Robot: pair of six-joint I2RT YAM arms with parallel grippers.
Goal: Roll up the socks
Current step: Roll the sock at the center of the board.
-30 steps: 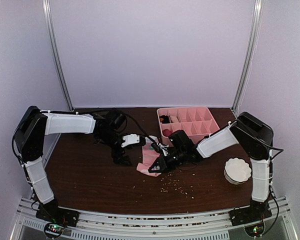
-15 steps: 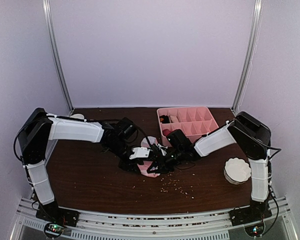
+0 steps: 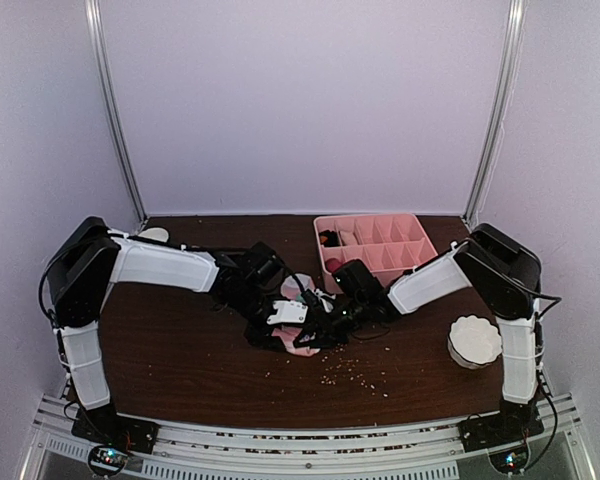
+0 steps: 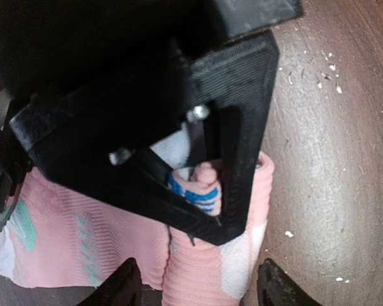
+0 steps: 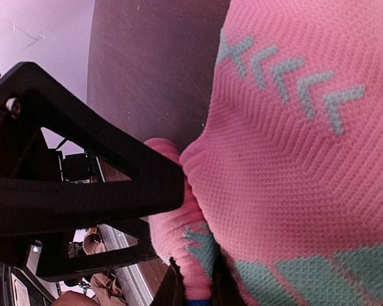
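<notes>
The right pincer [image 5: 195,290] is nearly closed and nips a fold of the pink sock [image 5: 293,178] between its tips. The left pincer [image 4: 198,290] stands apart, with its two fingers [image 4: 124,287] on either side of a rolled, ribbed part of the sock. Whether they press on it I cannot tell. The two pincers meet tip to tip over the sock, and the black frame of each fills much of the other's wrist view.

The sock lies near the middle of the tabletop [image 3: 170,350], just in front of the near left corner of the tray [image 3: 375,245]. From above, the pink that shows runs roughly from the far side toward the near edge, and most of it is hidden under the pincers. In the left wrist view the roll runs up the frame, with a flatter part bearing mint marks spread out to its left. The right wrist view shows a row of mint chevrons across the knit.

Crumbs [image 3: 350,372] are scattered just on the near side of the pincers. The pink divided tray sits at the back right, close behind the right forearm. A white bowl [image 3: 475,340] stands near the right edge, well apart from the sock. Brown tabletop shows to the left, between the left arm and its base, and along the near edge, and that is the widest room for moving. Pale walls close the back and sides.
</notes>
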